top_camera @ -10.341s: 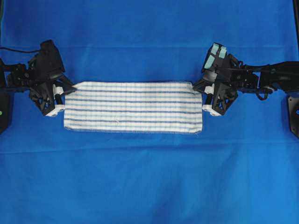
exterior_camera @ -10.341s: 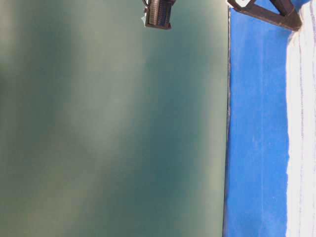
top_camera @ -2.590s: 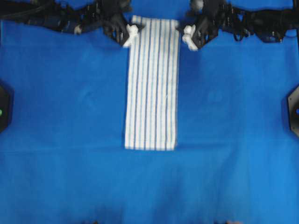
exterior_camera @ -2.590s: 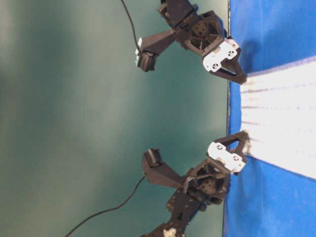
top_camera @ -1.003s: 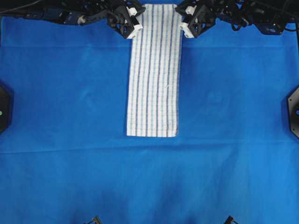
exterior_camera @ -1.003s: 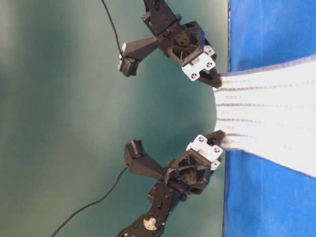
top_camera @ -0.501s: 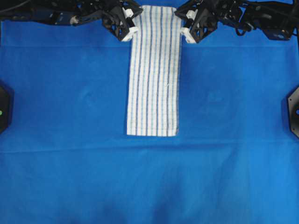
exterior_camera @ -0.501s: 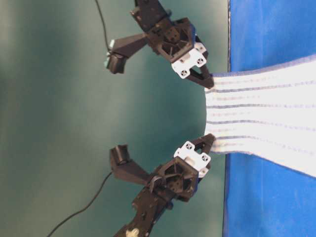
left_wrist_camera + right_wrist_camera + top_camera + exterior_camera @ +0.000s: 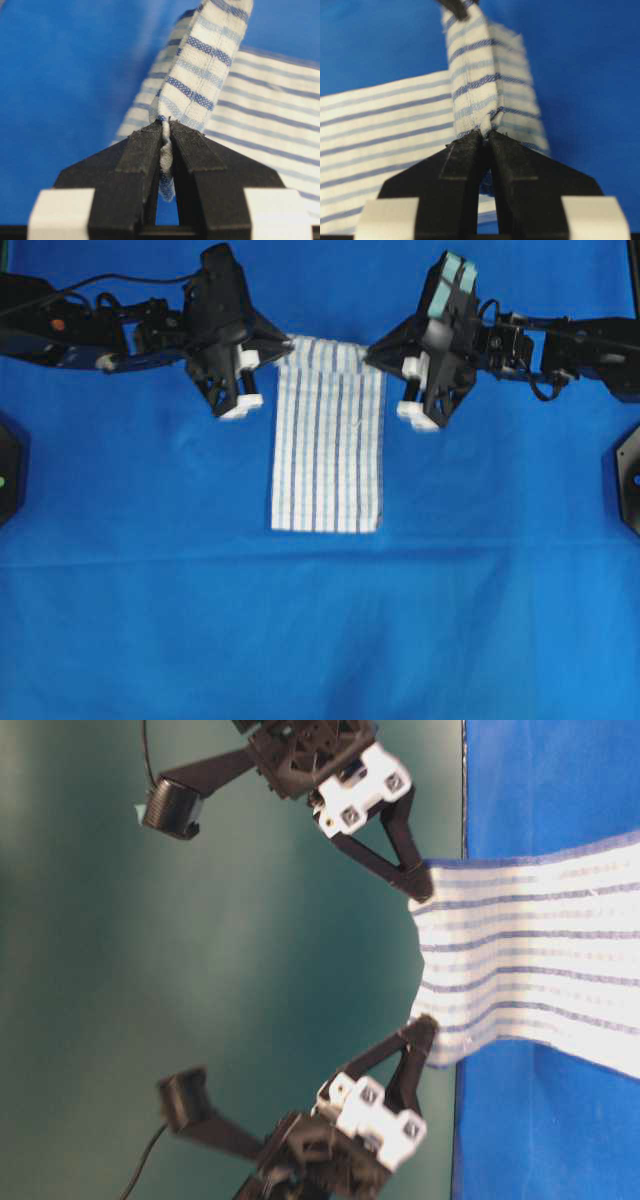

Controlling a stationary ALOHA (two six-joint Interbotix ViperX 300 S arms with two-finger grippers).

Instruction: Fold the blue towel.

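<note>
The left end effector (image 9: 282,352) was clamped on one far corner of the blue towel (image 9: 328,455), its black fingers (image 9: 145,160) pinching a bunched edge of the striped cloth. The right end effector (image 9: 376,352) gripped the opposite far corner the same way, jaws nearly together on the fabric. The towel's far end was lifted off the surface (image 9: 150,590) between the two, sagging slightly in the middle, while its near end lay flat on the blue sheet.
</note>
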